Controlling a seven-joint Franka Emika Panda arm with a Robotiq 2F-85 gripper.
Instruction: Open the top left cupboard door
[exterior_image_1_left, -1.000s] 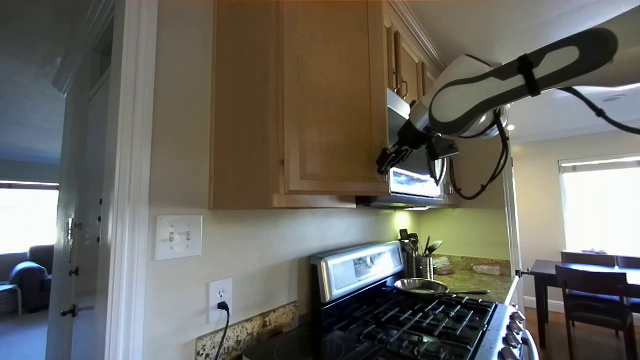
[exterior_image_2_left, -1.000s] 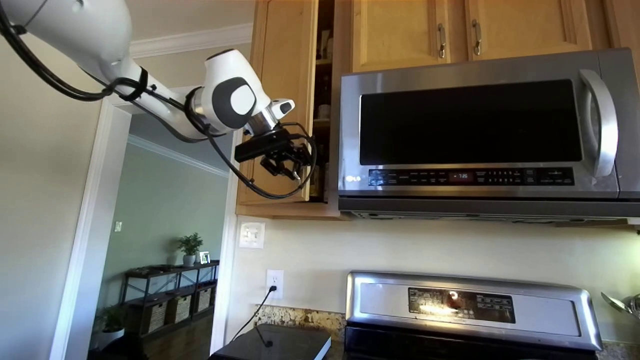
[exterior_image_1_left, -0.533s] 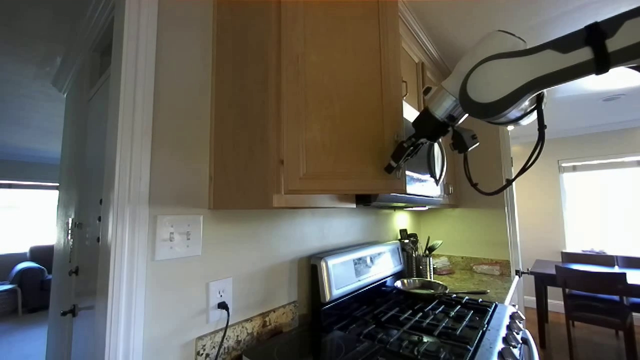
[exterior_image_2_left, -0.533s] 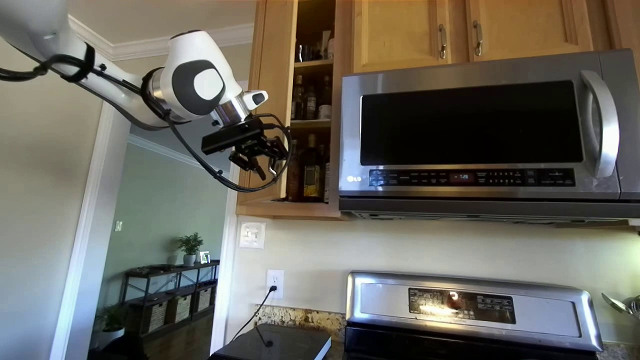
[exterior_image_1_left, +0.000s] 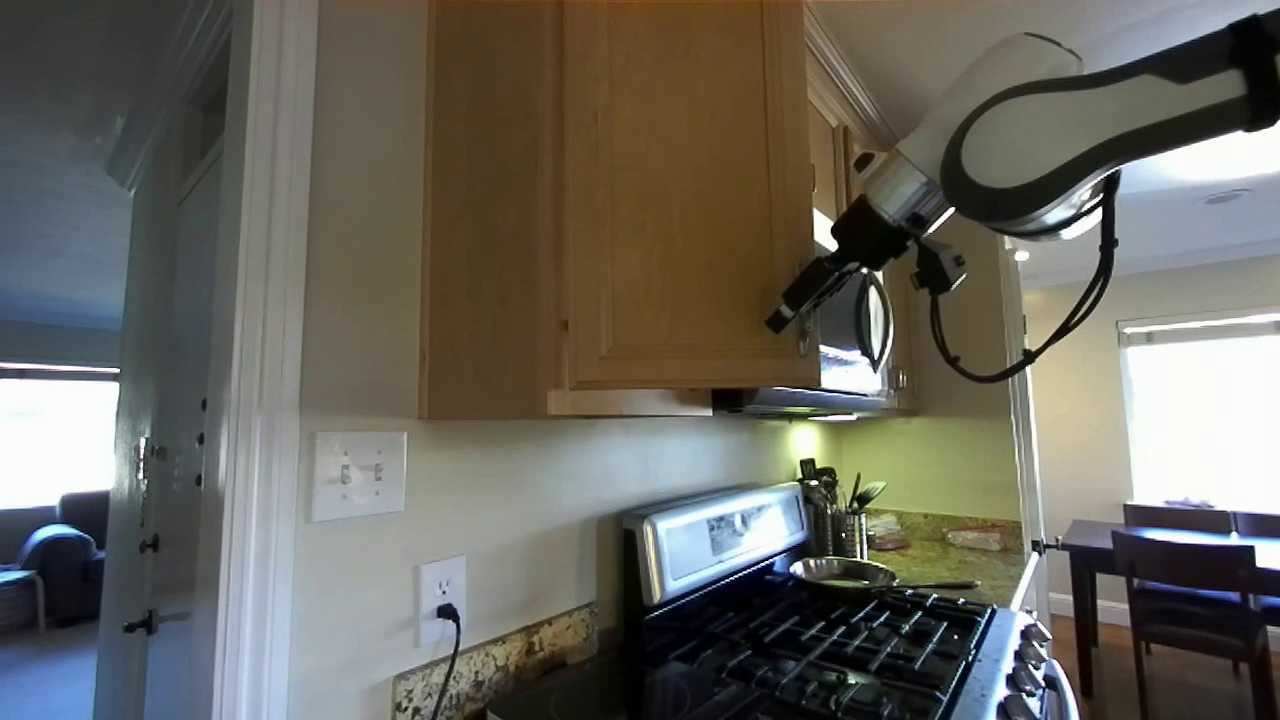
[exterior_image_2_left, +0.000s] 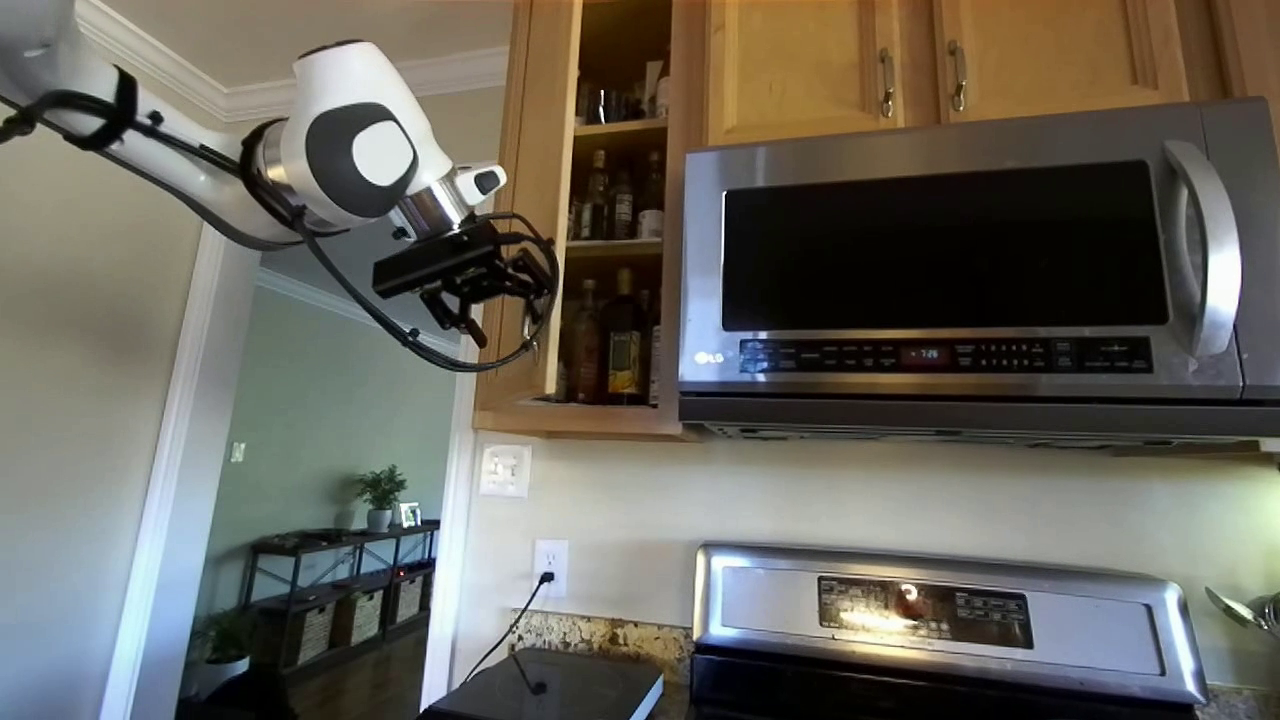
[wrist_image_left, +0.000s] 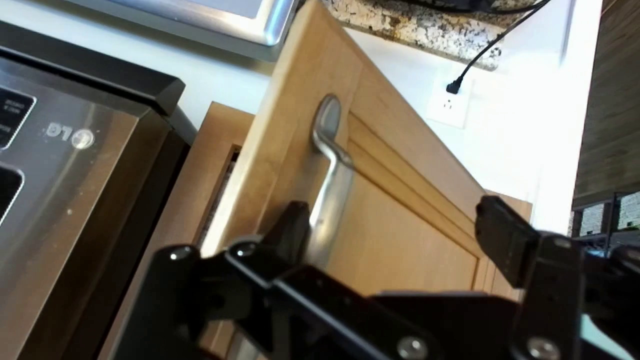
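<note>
White and grey, the arm (exterior_image_2_left: 350, 150) sloped down from above toward the cupboard (exterior_image_1_left: 490, 220), turned at its wrist (exterior_image_2_left: 432, 206) so that the black jaws slanted downward, close by the lower stretch of the free edge of the top left cupboard door (exterior_image_1_left: 690, 200). A slack cable (exterior_image_1_left: 1080, 315) hung in a loop beneath the wrist.

The door stood ajar, its panelled outer face turned toward the arm; in an exterior view I could see past its edge to shelves (exterior_image_2_left: 620, 129) with bottles (exterior_image_2_left: 625, 360) on them, just left of the steel microwave (exterior_image_2_left: 945, 245).

The jaws were spread wide, in front of that outer face. In the wrist view the door's silvery handle (wrist_image_left: 334, 205) lay in the gap between them, much nearer one side than the other. One dark fingertip (wrist_image_left: 292, 227) sat right beside the handle, on the side toward the door's free edge; the opposite fingertip (wrist_image_left: 505, 242) hung well apart from it, across the panel. Whether the near one touched the metal I could not tell, since black parts of the jaws hid some of the handle from me.
</note>
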